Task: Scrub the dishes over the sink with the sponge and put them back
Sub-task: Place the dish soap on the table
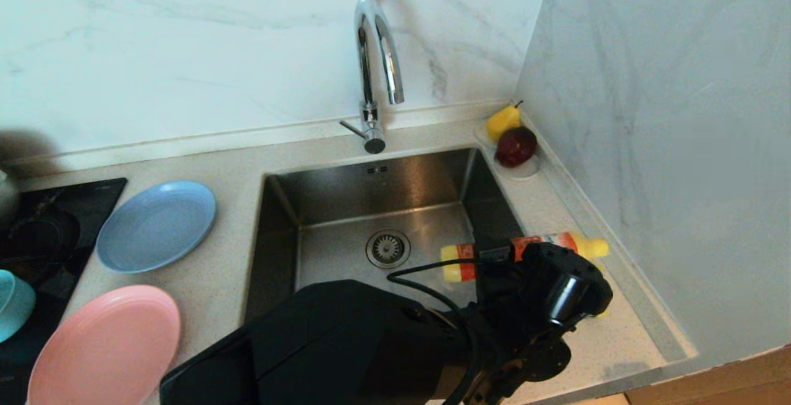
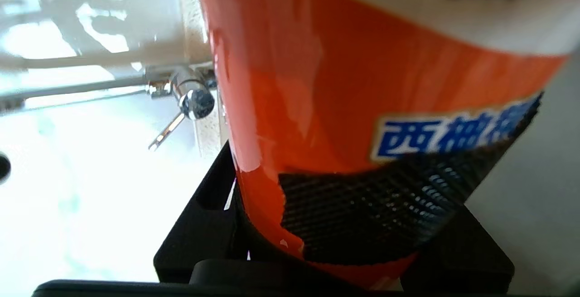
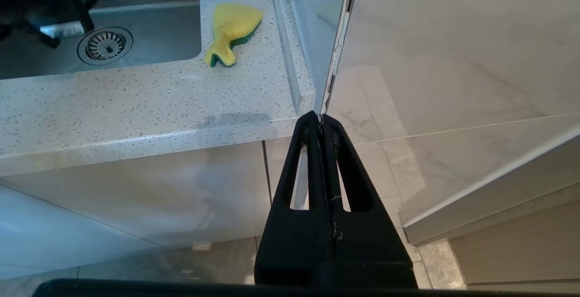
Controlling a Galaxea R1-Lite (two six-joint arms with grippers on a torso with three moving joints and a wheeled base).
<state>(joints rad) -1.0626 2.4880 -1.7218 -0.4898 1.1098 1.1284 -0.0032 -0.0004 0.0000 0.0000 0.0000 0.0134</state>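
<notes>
My left gripper [image 1: 494,255] is shut on an orange and white bottle [image 1: 460,263] with a yellow cap, holding it level over the right edge of the steel sink [image 1: 334,250]. In the left wrist view the bottle [image 2: 317,84] fills the space between the black fingers [image 2: 213,197]. The yellow and green sponge [image 3: 233,31] lies on the counter right of the sink. A light-blue plate [image 1: 154,225], a pink plate [image 1: 105,346] and a teal bowl [image 1: 12,303] sit on the left. My right gripper [image 3: 321,118] hangs shut and empty above and out past the counter's front edge.
The curved chrome tap [image 1: 374,52] stands behind the sink, and the drain strainer [image 1: 388,248] is in its floor. A white saucer [image 1: 524,173] with a pear and a dark red fruit sits in the back right corner. A black hob [image 1: 37,232] is at far left.
</notes>
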